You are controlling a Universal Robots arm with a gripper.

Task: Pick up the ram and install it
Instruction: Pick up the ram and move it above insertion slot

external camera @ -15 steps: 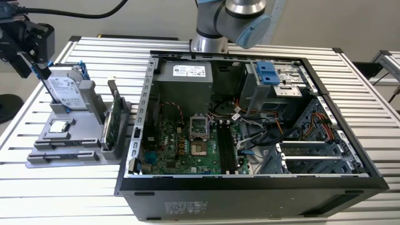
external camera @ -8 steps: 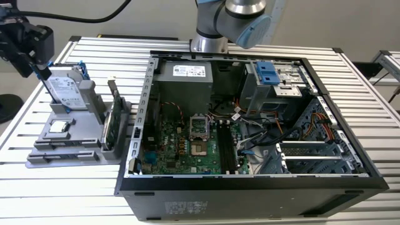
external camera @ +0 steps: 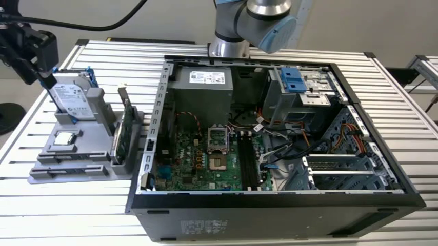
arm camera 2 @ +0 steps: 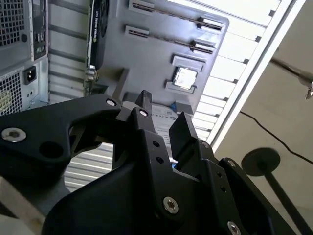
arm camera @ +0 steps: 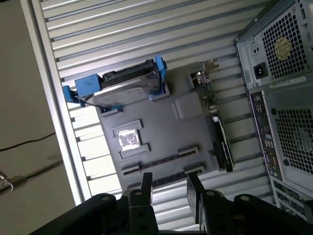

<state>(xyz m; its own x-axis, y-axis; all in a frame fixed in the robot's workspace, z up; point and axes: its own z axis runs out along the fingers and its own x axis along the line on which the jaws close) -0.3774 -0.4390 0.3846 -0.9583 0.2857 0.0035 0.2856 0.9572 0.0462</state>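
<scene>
Slatted table [external camera: 68, 215] carries grey holder [external camera: 68, 171] — and computer case [external camera: 274, 223].

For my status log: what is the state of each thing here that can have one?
gripper: open, holding nothing.
computer case: lying flat, side open.
hard drive: propped tilted on the grey holder.
processor chip: lying flat in its recess.
graphics card: standing on edge in the holder.
motherboard memory slots: appear empty.

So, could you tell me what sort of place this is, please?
Probably a robotics lab bench for computer assembly: an opened computer case on a slatted metal table, a grey parts fixture, and a robot arm.
</scene>
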